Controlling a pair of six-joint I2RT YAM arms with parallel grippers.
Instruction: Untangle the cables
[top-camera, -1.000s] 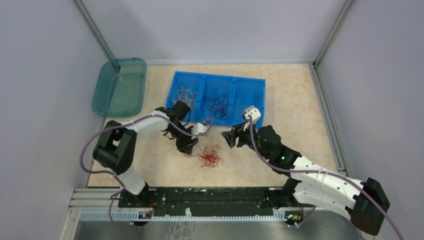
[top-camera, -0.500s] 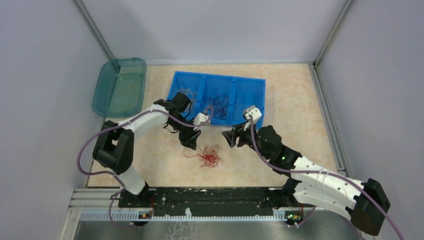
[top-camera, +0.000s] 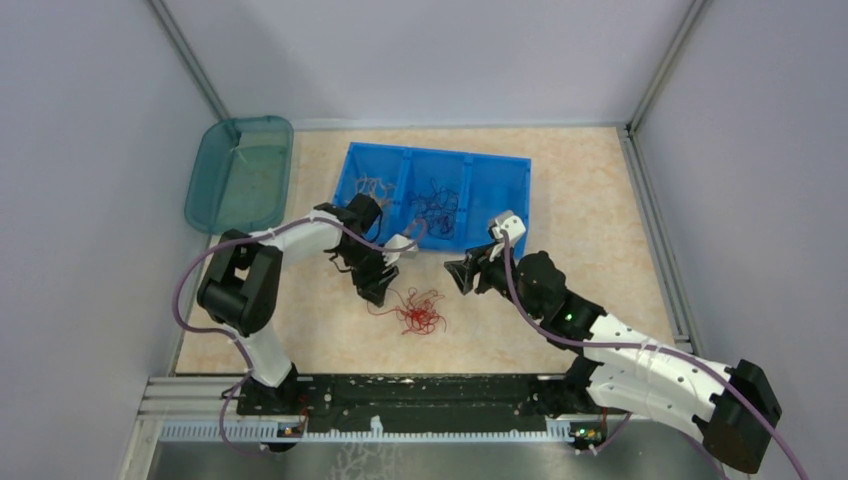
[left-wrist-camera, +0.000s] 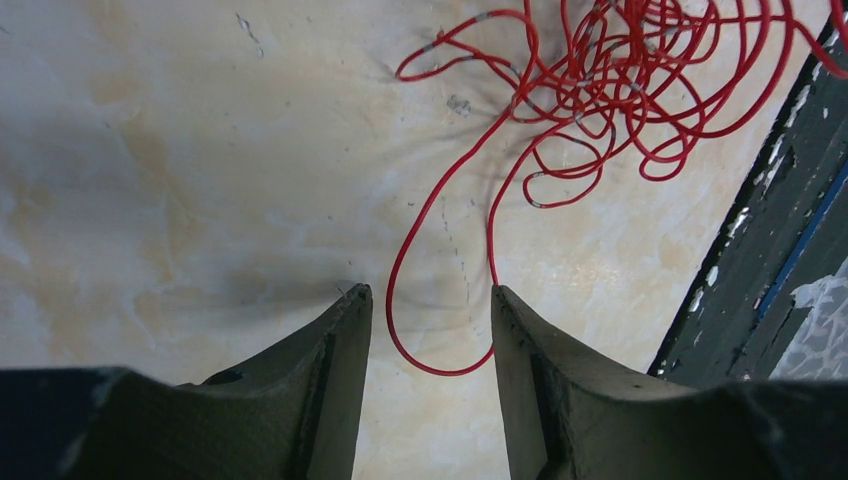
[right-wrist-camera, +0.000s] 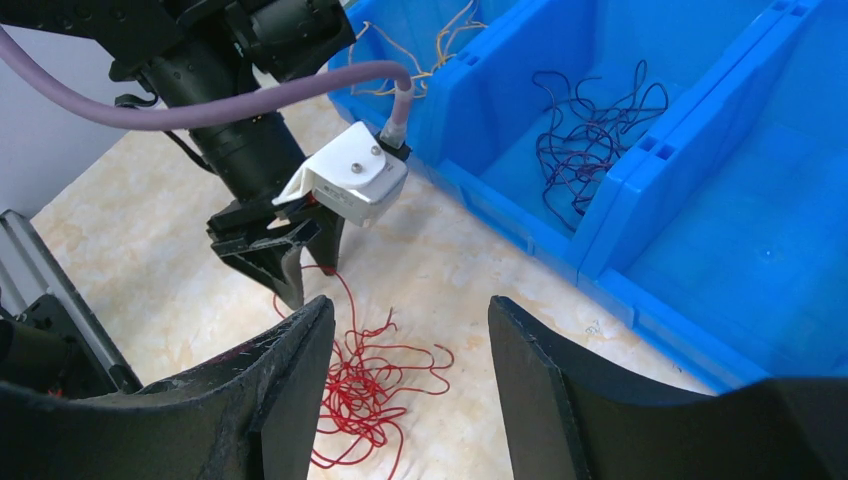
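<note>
the red cables (top-camera: 418, 312) lie in a loose tangle on the bare desk (top-camera: 590, 200), about midway between its left and right edges and nearer the near edge than the blue bin (top-camera: 497, 190). the left gripper (top-camera: 378, 290) points down at the tangle's left side. its jaws stand partly apart and grip nothing. in the left wrist view one stray red loop (left-wrist-camera: 440, 370) curls into the gap between the fingers (left-wrist-camera: 340, 350), unpinched. the right gripper (top-camera: 458, 272) hovers just right of the tangle, jaws wide apart and empty. the bin sits toward the far edge. orange-yellow cables (top-camera: 373, 187) lie in its left compartment and dark purple cables (top-camera: 436, 208) in the middle one. a teal tray (top-camera: 240, 175) rests at the far left corner.
</note>
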